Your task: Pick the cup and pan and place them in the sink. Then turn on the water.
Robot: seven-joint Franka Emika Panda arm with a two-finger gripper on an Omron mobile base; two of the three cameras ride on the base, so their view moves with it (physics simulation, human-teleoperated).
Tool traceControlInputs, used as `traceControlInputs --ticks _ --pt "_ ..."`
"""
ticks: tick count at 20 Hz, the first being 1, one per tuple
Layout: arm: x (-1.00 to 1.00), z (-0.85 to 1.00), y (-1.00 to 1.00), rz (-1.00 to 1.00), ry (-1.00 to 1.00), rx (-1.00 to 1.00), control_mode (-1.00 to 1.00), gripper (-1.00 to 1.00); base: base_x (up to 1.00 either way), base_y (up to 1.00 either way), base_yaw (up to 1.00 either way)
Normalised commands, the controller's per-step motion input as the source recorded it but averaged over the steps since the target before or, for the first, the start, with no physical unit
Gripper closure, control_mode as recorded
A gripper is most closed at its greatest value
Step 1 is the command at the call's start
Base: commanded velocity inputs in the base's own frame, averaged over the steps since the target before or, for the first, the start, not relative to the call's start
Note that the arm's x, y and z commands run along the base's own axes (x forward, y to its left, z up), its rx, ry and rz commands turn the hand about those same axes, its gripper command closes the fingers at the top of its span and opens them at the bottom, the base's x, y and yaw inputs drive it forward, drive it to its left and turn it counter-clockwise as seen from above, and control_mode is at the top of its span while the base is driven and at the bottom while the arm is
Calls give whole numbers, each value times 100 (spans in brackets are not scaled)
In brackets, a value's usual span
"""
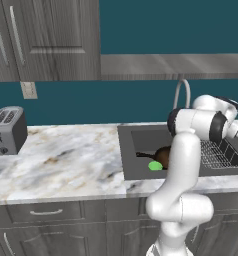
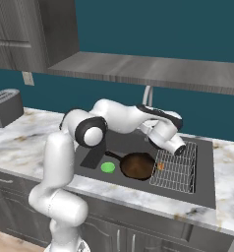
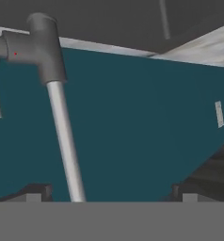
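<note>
Green cup [image 2: 107, 167] upright in dark sink [image 2: 202, 194], left of the brown-bottomed pan [image 2: 137, 166]; pan handle points behind the cup.

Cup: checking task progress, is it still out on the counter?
No, the cup sits inside the sink, just left of the pan.
</note>
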Motion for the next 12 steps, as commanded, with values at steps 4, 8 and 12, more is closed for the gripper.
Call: traceControlInputs --ticks 4,8,12 --pt "46 -6 -8 -3 0 2 -100 -100 0 0 0" --pt "32 -20 -15 -1 0 4 -100 -100 0 0 0" --pt "30 -29 -18 -1 0 5 -100 -100 0 0 0"
